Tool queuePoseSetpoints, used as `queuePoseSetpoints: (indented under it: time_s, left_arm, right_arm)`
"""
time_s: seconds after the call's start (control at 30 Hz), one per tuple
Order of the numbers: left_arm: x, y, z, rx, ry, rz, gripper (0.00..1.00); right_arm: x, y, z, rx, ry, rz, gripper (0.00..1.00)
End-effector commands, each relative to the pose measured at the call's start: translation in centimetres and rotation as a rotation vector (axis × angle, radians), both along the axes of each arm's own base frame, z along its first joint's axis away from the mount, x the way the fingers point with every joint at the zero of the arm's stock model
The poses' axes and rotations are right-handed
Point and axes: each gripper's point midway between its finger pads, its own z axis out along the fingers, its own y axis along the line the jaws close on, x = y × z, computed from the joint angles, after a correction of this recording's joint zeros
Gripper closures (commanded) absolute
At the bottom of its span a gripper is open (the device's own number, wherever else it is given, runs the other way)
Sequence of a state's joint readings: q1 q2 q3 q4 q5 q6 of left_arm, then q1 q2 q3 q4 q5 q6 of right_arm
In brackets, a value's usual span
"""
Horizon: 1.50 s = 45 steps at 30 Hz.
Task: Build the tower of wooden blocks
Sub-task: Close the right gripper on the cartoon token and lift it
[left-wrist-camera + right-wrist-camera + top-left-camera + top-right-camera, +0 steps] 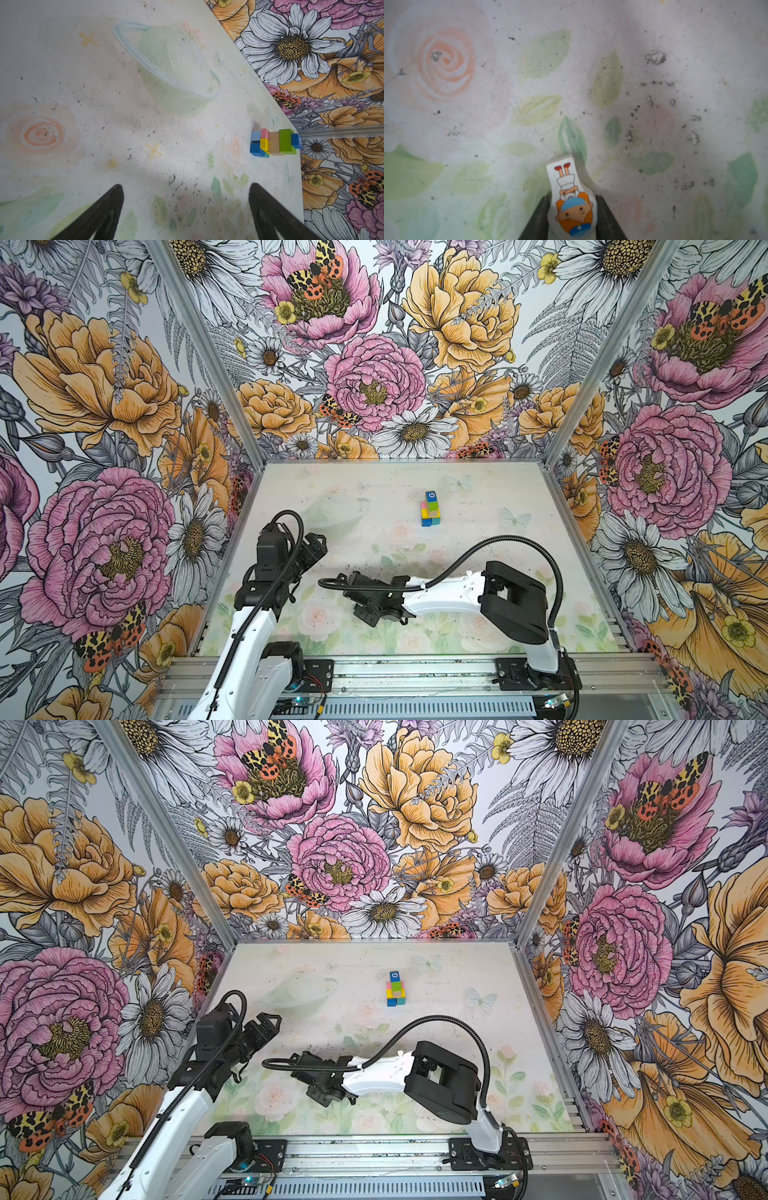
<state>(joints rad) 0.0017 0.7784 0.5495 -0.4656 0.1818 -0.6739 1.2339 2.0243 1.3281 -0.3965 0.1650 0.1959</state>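
The tower (pixel 430 510) (pixel 395 989) stands at the back middle of the table in both top views. Its lowest blocks are blue and teal cubes, with yellow and pink, bare wood and a green brick above them. A dark blue cube marked G (pixel 430 495) is topmost. In the left wrist view the tower (pixel 274 143) stands far beyond my left gripper (pixel 186 187), which is open and empty over the left of the table (pixel 313 545). My right gripper (pixel 572 197) is shut on a white cartoon figure piece (pixel 566 182), low over the front middle (pixel 372 610).
Flowered walls (pixel 623 414) close in the table at the back and both sides. An aluminium rail (pixel 415 672) runs along the front edge. The table mat (pixel 478 506) carries faint prints of a planet, roses and leaves.
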Motion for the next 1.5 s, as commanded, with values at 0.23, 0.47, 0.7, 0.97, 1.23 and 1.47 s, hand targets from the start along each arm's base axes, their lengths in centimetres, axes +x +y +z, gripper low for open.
queuePoseSetpoints:
  time_s: [0.23, 0.47, 0.7, 0.97, 1.23, 1.47]
  left_arm:
    - [0.4, 0.1, 0.3, -0.014, -0.026, -0.004, 0.05]
    - [0.3, 0.0, 0.0, -0.020, -0.018, -0.006, 0.05]
    - [0.2, -0.2, 0.3, -0.032, -0.022, -0.013, 0.05]
    - [0.5, -1.2, 2.0, -0.050, -0.056, -0.046, 0.04]
    - [0.7, -5.1, 4.4, 0.022, -0.062, -0.192, 0.04]
    - [1.5, -7.4, 6.7, 0.066, -0.095, -0.260, 0.03]
  right_arm:
    - [0.8, -1.7, 2.2, -0.021, -0.050, -0.034, 0.71]
    - [2.2, -4.1, 3.5, -0.002, -0.046, -0.105, 0.72]
    - [4.3, -7.1, 5.3, 0.018, -0.049, -0.193, 0.72]
    - [7.6, -9.6, 8.2, 0.042, -0.083, -0.290, 0.72]
    - [11.6, -11.8, 11.2, 0.033, -0.142, -0.403, 0.72]
    - [14.7, -12.8, 13.5, 0.075, -0.150, -0.465, 0.72]
